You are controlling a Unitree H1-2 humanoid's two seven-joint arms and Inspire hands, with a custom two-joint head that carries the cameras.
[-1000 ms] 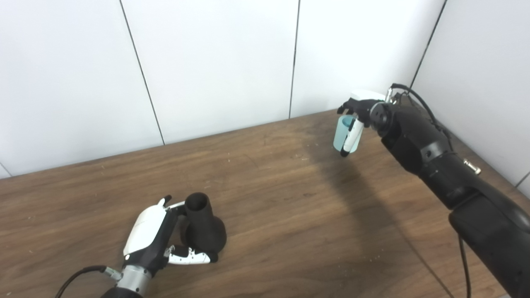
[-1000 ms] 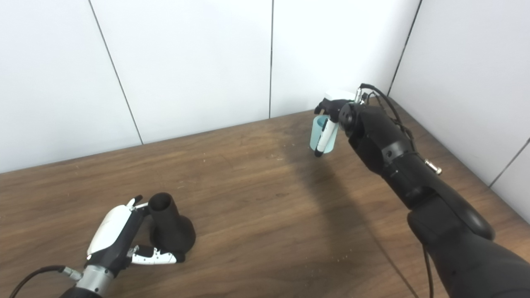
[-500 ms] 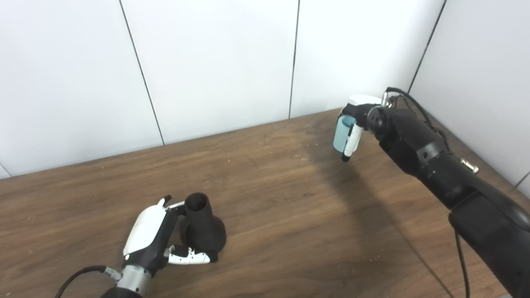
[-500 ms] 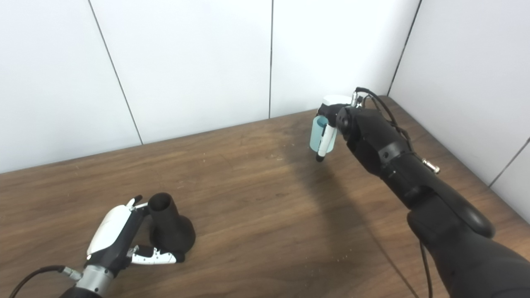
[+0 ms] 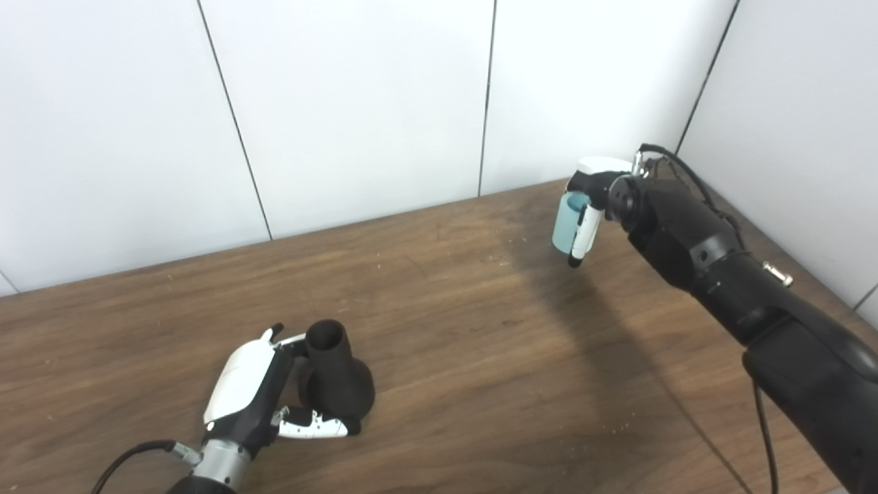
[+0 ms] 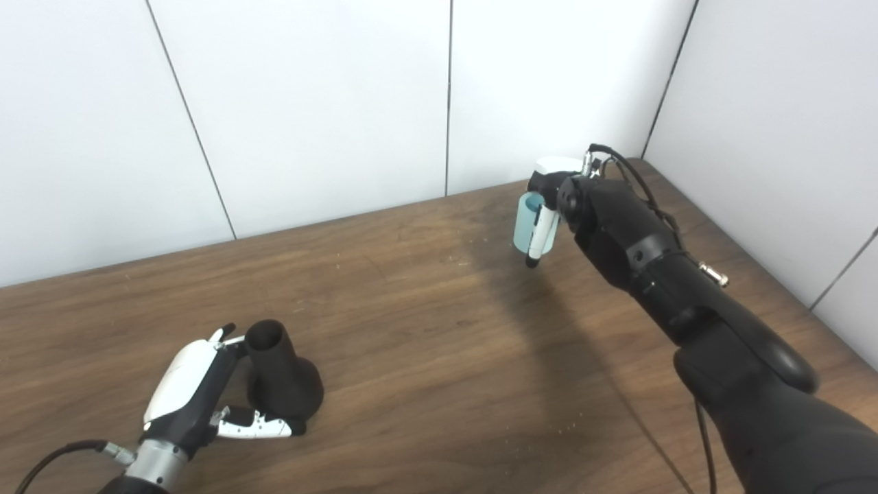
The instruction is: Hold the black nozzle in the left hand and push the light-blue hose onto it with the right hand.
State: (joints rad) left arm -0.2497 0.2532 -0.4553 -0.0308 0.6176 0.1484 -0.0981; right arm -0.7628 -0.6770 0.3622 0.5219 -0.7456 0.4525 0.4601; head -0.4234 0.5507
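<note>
The black nozzle (image 5: 337, 376) stands upright on the wooden table (image 5: 480, 357) at the front left, narrow open end up. My left hand (image 5: 255, 391) is around its base, thumb in front and fingers behind, but I cannot see whether it grips. My right hand (image 5: 595, 199) is at the far right near the back wall, shut on the short light-blue hose (image 5: 565, 221), with a white finger across its front. The hose also shows in the right eye view (image 6: 525, 225). It looks to be at or just above the table; I cannot tell which.
White wall panels (image 5: 357, 103) close the back and the right side (image 5: 796, 123), meeting in a corner just behind my right hand. The black right forearm (image 5: 720, 267) crosses the table's right part with a cable along it. Bare wood lies between the two hands.
My right hand has closed tighter on the hose and turned a little over the last second. The left hand and the nozzle have not moved.
</note>
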